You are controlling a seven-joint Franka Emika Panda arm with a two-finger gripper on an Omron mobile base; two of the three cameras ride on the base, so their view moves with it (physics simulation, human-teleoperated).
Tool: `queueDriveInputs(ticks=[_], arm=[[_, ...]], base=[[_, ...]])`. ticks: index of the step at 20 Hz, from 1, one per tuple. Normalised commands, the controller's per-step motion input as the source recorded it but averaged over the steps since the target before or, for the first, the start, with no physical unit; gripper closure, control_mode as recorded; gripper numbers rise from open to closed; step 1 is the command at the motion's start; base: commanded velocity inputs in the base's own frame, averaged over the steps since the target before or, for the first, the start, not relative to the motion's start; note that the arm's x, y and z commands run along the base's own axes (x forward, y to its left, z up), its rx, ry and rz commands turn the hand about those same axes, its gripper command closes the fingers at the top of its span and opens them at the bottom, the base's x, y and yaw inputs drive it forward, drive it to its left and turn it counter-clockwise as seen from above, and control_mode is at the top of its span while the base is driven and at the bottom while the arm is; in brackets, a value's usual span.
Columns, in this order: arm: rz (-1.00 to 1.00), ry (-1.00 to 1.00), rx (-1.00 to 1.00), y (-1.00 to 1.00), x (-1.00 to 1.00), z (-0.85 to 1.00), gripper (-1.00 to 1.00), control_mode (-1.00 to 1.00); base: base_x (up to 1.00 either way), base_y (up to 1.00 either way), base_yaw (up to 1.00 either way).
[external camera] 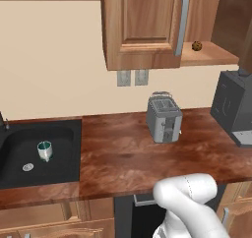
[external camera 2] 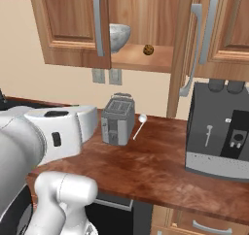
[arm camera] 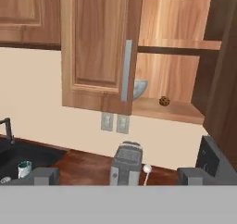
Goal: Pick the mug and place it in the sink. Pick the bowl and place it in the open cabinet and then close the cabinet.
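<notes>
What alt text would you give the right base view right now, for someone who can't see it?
The grey speckled bowl sits on the shelf of the open wooden wall cabinet, with a small brown ball beside it. Below, a toaster and a coffee machine stand on the wooden counter; the robot's white arm fills the left foreground.

A cream wall with two grey outlets backs a reddish-brown wooden counter carrying a silver toaster and a dark coffee machine.

Glossy brown wood counter, matt black sink, brushed-metal toaster, stone-speckled bowl in the panelled wooden cabinet.
</notes>
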Motion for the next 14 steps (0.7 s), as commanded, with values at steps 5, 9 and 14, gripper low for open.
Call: queueDriveInputs(ticks=[5,9,14], arm=[[0.00,-0.23,-0.03,-0.33,-0.71,0.01,-1.00,-1.00],[0.01,-0.26,-0.01,-0.43,-0.05,0.03,-1.00,-1.00],[0.18,-0.08,0.02,-0.89,0.22,0.01,-1.00,-1.00]], base=[[0.00,0.00,0.00],[0.00,0.00,0.00],[0.00,0.00,0.00]])
